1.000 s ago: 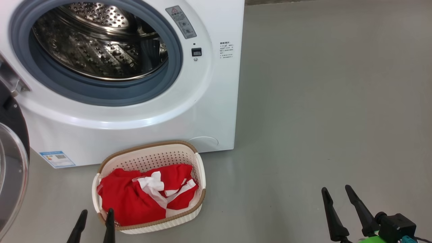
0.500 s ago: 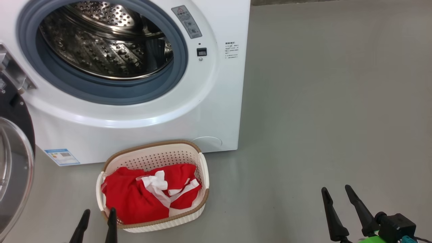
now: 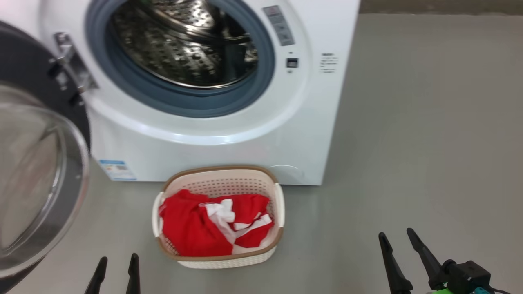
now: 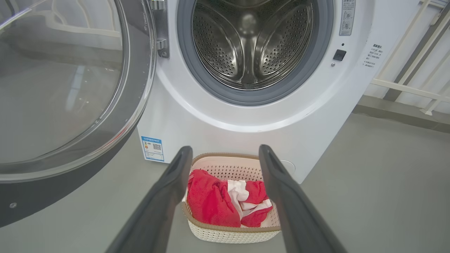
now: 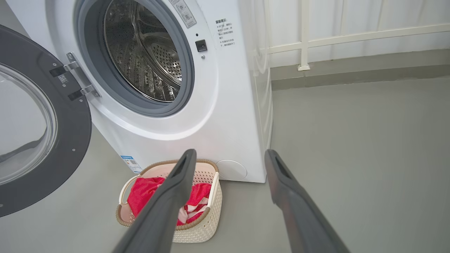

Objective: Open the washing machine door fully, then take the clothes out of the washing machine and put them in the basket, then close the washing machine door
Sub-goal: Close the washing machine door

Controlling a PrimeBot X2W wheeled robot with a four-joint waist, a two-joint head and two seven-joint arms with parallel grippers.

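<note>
The washing machine door (image 3: 39,171) stands swung out on my left. It hangs from a metal hinge (image 3: 71,67) at the left of the opening, over the grey floor (image 3: 408,143).

I judge it rigid and fairly heavy. It should swing on that hinge alone, so a steady push would turn it, not a grip. The wide black rim is glossy and probably slippery under hard fingers. The clear bowl window bulges at the centre, and I would keep off that glass. The best contact looks to be the rim's free edge, far from the hinge, where the leverage is greatest.

The steel drum (image 3: 184,45) is perforated and looks empty behind its grey rubber gasket (image 3: 196,102). The clothes (image 3: 192,228), soft red fabric with white trim, lie bunched in the basket (image 3: 224,263). The basket is cream perforated plastic with a brown rim, and it sits on the floor just before the foot of the white washing machine (image 3: 212,155).

My left pincer (image 3: 117,261) is spread and holds nothing, near the basket's left end. My right pincer (image 3: 396,234) is also spread and holding nothing, well off to the right.
</note>
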